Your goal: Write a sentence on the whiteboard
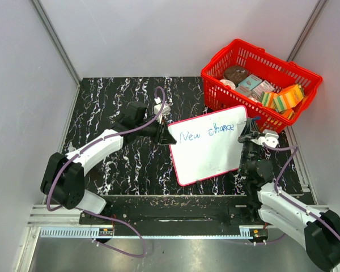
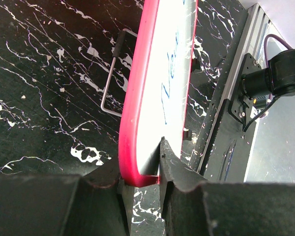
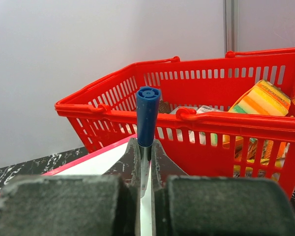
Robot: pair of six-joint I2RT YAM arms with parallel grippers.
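Observation:
The whiteboard (image 1: 207,153), white with a red rim, is held tilted above the black marbled table. Blue script on it reads "New chance" (image 1: 207,132). My left gripper (image 1: 163,136) is shut on the board's left corner. In the left wrist view the red rim (image 2: 136,98) sits pinched between the fingers of the left gripper (image 2: 142,182), with blue strokes (image 2: 169,83) on the white face. My right gripper (image 1: 250,135) is at the board's right edge, just past the last letter. It is shut on a blue marker (image 3: 147,115), which stands upright in the right gripper (image 3: 145,152).
A red basket (image 1: 218,96) with sponges and small boxes stands at the back right, right behind the marker (image 3: 211,123). A bent wire loop (image 2: 113,78) sticks out from behind the board. Grey walls enclose the table on three sides.

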